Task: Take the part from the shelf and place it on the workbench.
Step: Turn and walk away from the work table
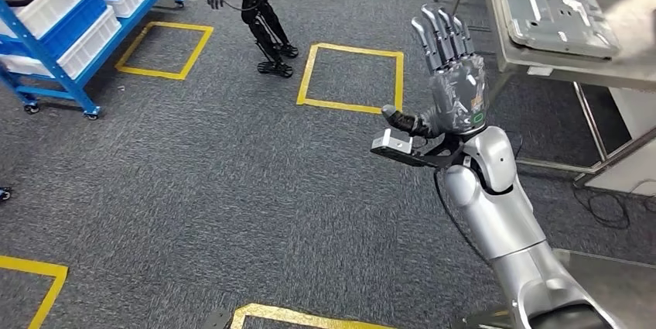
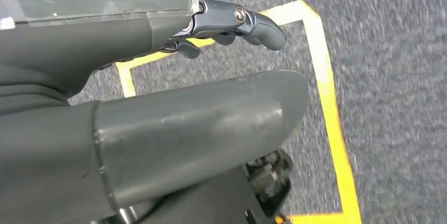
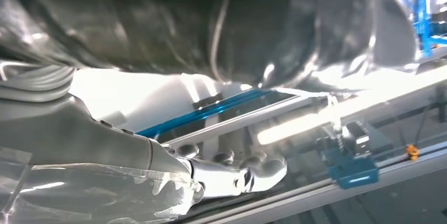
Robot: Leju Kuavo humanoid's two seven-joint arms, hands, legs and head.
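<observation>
On the metal workbench at the far right lies the grey sheet-metal part, flat on the top. The right hand is raised just beside the bench's near edge — fingers straight and apart, holding nothing. The left hand hangs over grey carpet with yellow tape squares — fingers slightly curled around nothing.

The part, a flat grey metal plate with ribs, slots and cut-outs, lies flat on the steel worktop near its front edge. The blue shelf carries white and blue bins.
</observation>
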